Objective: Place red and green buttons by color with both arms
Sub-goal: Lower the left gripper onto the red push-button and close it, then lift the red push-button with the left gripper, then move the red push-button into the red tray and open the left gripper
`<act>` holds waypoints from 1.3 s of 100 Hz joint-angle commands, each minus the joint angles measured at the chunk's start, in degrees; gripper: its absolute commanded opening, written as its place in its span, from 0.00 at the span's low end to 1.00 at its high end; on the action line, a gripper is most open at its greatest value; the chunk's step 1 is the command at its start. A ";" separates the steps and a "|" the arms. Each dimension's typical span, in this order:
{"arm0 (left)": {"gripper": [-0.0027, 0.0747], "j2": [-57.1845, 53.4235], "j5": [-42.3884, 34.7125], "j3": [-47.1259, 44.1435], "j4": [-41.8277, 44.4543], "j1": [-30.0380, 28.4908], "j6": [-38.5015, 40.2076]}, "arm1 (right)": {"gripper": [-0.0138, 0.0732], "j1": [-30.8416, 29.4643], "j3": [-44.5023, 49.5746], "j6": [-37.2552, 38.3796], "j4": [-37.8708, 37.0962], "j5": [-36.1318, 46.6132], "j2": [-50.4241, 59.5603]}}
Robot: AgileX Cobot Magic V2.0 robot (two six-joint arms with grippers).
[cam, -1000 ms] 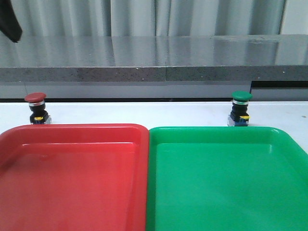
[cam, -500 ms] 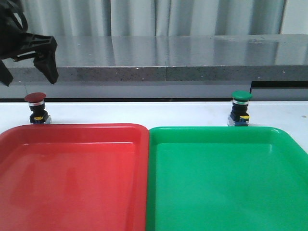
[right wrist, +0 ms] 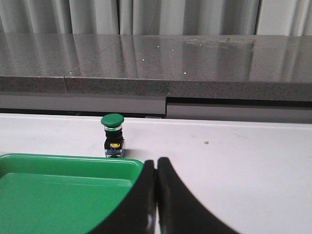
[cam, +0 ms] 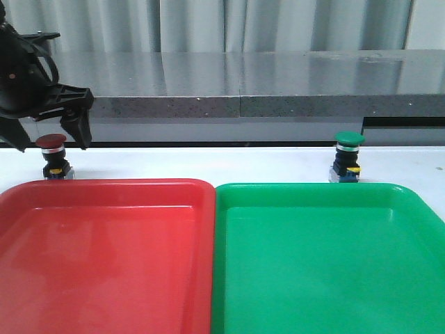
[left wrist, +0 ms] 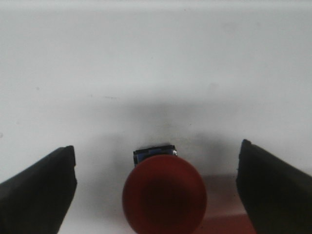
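The red button [cam: 51, 142], with its dark red cap, stands on the white table behind the red tray [cam: 104, 186]. My left gripper [cam: 52, 145] is open and hangs around it, one finger on each side of the cap without touching. In the left wrist view the red button [left wrist: 164, 194] sits between the wide-apart fingers [left wrist: 44, 190] of the left gripper [left wrist: 156, 148]. The green button [cam: 349, 139] stands alone behind the green tray [cam: 313, 188]. My right gripper [right wrist: 156, 165] is shut and empty, well short of the green button [right wrist: 112, 120] and beside the green tray's [right wrist: 68, 162] corner.
A grey stone ledge [cam: 236, 104] runs along the back of the table just behind both buttons, with curtains above it. The two trays lie side by side and fill the front of the table. A small speck [right wrist: 206, 143] lies on the white surface.
My left gripper came down from the upper left, open, and now straddles the red button. Both buttons and both trays have stayed where they were.
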State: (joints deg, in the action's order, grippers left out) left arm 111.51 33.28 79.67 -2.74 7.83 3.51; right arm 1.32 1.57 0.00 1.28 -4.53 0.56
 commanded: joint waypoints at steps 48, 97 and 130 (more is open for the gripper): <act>0.19 -5.89 -1.36 1.70 -0.13 0.24 0.23 | 0.08 -0.18 -0.82 0.00 -0.66 4.99 1.26; 0.19 -23.06 5.46 -1.59 -4.32 2.49 0.23 | 0.08 -0.18 -0.82 0.00 -0.66 4.99 1.26; 0.19 -27.16 -1.56 -14.63 -4.32 9.18 3.65 | 0.08 -0.18 -0.82 0.00 -0.66 4.99 1.26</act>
State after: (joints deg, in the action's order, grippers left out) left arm 87.00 36.87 66.26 -6.27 15.05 5.92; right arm 1.32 1.57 0.00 1.28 -4.53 0.56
